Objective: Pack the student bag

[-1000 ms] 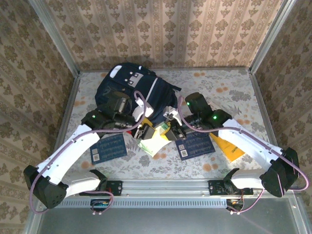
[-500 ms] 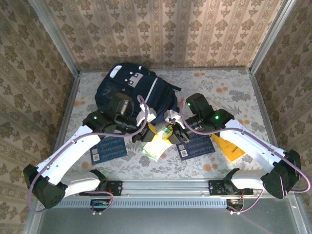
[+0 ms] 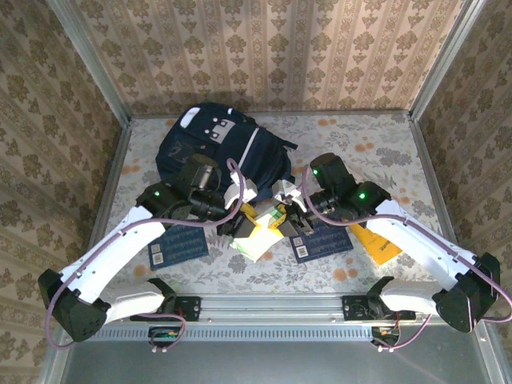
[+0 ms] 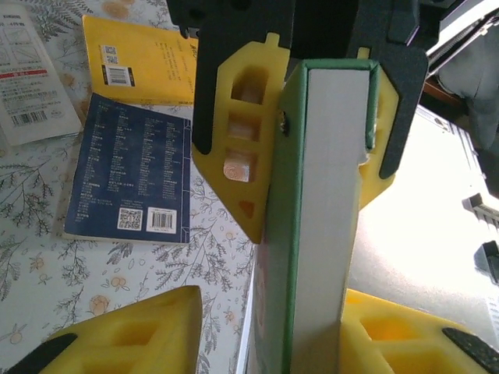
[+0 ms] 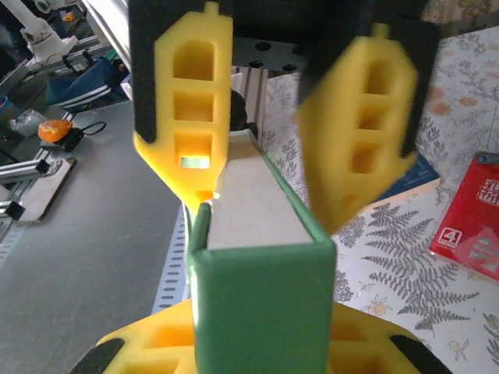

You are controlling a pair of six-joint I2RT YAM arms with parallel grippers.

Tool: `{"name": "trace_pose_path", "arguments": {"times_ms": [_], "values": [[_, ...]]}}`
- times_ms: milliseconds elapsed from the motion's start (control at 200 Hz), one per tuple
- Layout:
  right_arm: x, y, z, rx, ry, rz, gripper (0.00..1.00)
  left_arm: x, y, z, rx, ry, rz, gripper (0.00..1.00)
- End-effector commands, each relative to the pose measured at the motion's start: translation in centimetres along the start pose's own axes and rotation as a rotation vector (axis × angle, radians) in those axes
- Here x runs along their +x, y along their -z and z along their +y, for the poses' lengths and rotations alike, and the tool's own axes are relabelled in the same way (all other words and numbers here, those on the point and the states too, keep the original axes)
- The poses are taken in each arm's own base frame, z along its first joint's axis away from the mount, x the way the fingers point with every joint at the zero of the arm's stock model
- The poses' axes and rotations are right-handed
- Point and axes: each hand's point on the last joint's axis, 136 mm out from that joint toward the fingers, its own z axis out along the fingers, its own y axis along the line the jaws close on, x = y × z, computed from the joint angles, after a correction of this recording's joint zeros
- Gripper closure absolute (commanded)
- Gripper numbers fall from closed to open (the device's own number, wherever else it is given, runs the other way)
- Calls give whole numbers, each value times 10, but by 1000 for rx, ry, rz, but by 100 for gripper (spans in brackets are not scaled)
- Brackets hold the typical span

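The student bag [image 3: 216, 144], a dark navy backpack with white trims, lies at the back left of the table. In front of it both grippers meet at a thick green book [image 3: 256, 238]. My right gripper [image 5: 261, 331] is shut on the green book [image 5: 261, 304], with a foam pad pressed to each cover. My left gripper [image 4: 269, 312] straddles the other end of the book [image 4: 327, 218]. One of its fingers [image 4: 117, 335] stands apart from the cover, and the other touches it. From above, the left gripper [image 3: 240, 218] and the right gripper [image 3: 282, 218] face each other.
Two navy booklets [image 3: 180, 242] [image 3: 320, 238] lie flat on either side of the book. A yellow book [image 3: 374, 240] lies to the right, under the right arm. A red booklet [image 5: 468, 226] and a white leaflet [image 4: 31, 78] also lie on the floral table.
The left wrist has shifted slightly toward the front, at the book. The right arm has shifted slightly right, still holding the book. One left finger is blurred with motion.
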Motion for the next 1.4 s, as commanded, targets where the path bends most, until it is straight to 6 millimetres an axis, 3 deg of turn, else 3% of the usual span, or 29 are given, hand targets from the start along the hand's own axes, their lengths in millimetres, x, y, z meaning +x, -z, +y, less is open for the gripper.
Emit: {"name": "trace_pose_path", "arguments": {"times_ms": [0, 100, 190, 280, 355, 410, 515, 600, 735, 915, 1155, 1295, 1395], "values": [[-16, 6, 12, -35, 68, -64, 100, 4, -1, 1, -3, -7, 15, 77], [-16, 5, 8, -19, 56, -67, 100, 0, -2, -5, 43, -9, 9, 99], [-17, 6, -5, 63, 62, -78, 100, -6, 0, -10, 74, -18, -11, 100], [-22, 14, -23, 212, 71, -130, 58, -17, 6, -10, 74, -21, -58, 100], [-35, 30, -36, 349, 56, -246, 34, -39, 21, -8, 62, -20, -168, 100], [-45, 47, -47, 448, 14, -358, 23, -60, 36, -5, 32, -24, -289, 100], [-60, 81, -62, 550, -158, -604, 14, -94, 66, 6, -84, -1, -536, 100], [-71, 89, -63, 493, -289, -732, 12, -118, 86, 10, -110, 38, -743, 100], [-81, 96, -71, 416, -460, -914, 10, -138, 105, 23, -117, 156, -960, 100], [-90, 90, -78, 342, -580, -1077, 8, -145, 106, 41, -103, 279, -1113, 100], [-96, 83, -94, 317, -704, -1230, 10, -158, 106, 44, -41, 330, -1195, 100], [-97, 81, -99, 290, -750, -1301, 16, -160, 107, 44, -36, 340, -1219, 100], [-94, 82, -105, 279, -777, -1362, 30, -161, 108, 44, -34, 346, -1235, 100]]}}
